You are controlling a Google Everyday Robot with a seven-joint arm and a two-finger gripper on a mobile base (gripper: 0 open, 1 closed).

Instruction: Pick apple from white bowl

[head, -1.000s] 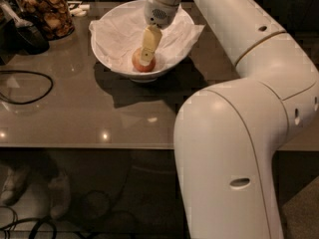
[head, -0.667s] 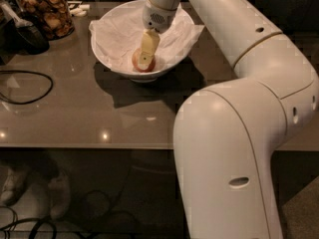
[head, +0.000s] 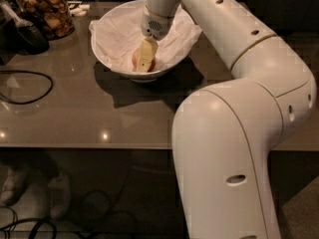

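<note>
The white bowl (head: 106, 62) stands on the far side of the brown table (head: 75, 118), lined with crinkled white paper (head: 119, 34). The apple (head: 135, 59), orange-red, lies at the bowl's bottom, and only its edges show. My gripper (head: 144, 64) reaches down into the bowl from the long white arm (head: 234, 39). It sits right over the apple, its pale yellow tip covering most of the fruit.
A glass jar of brown snacks (head: 47, 11) stands at the far left beside a black object (head: 27, 34). A black cable (head: 25, 86) loops on the table's left. My white base (head: 224, 173) fills the front right. Shoes and cables lie under the table.
My gripper has come down a little and slightly left, deeper into the bowl and onto the apple. The bowl and apple have not moved.
</note>
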